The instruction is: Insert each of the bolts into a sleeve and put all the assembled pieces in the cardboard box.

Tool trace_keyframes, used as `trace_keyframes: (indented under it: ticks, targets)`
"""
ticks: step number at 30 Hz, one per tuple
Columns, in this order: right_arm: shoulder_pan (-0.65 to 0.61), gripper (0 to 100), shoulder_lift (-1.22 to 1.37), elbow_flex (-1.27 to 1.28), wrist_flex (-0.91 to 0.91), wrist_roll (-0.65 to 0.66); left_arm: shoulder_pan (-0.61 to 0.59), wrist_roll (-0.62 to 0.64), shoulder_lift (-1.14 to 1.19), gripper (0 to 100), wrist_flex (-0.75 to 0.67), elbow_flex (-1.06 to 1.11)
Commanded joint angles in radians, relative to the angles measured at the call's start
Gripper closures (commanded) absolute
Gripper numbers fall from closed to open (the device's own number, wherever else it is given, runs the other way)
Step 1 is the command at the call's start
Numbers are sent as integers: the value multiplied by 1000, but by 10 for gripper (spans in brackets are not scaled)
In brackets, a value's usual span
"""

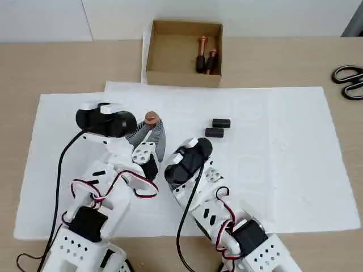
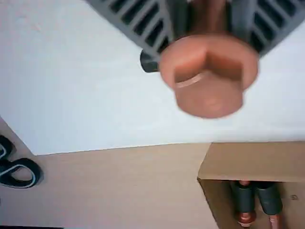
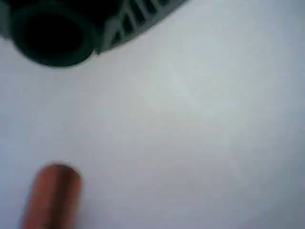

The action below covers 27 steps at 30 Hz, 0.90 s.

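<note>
TABLE, MID-ASSEMBLY: Over the white paper (image 1: pixel 283 158), my left gripper (image 1: pixel 152 127) is clamped on a copper bolt (image 1: pixel 151 118), with 1 ribbed grey finger (image 2: pixel 138 19) on each side of its shank. The bolt stands close to upright, its hex head on top and facing the overhead camera. The shank runs down between the fingers, and I cannot tell its exact tilt.

My right gripper (image 3: pixel 83 33) grips a black sleeve (image 3: pixel 52 38) against its ribbed finger. The sleeve's open bore is turned toward my wrist camera, so its long axis runs along my line of sight. In that same view the bolt's plain shank end shows against the paper, apart from the sleeve.

To my right, 2 loose sleeves (image 1: pixel 221 123) lie on their sides on the paper. Their long axes run across the table and are parallel, one sleeve just beyond the other and slightly offset.

The box (image 1: pixel 184 78) sits open on the table (image 1: pixel 57 68) at the paper's far edge. Inside it, 2 assembled pieces (image 1: pixel 201 55) lie side by side near its right wall. Their long axes run from near to far, with the copper heads toward the far wall.

Scissors (image 1: pixel 349 81) rest at the table's right edge, well apart from everything else.
</note>
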Motion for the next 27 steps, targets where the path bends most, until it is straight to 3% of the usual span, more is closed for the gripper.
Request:
trace_keyframes:
  ticks: [1, 14, 27]
  targets:
    - [-8, 994, -15, -5, -35, -11, 23, 5, -3, 994, -32, 1]
    - [-16, 994, -15, 2, -53, -11, 41, 83, -5, 994, 52, 1]
    - [-15, 994, -15, 2, -53, -11, 38, 107, -5, 994, 48, 2]
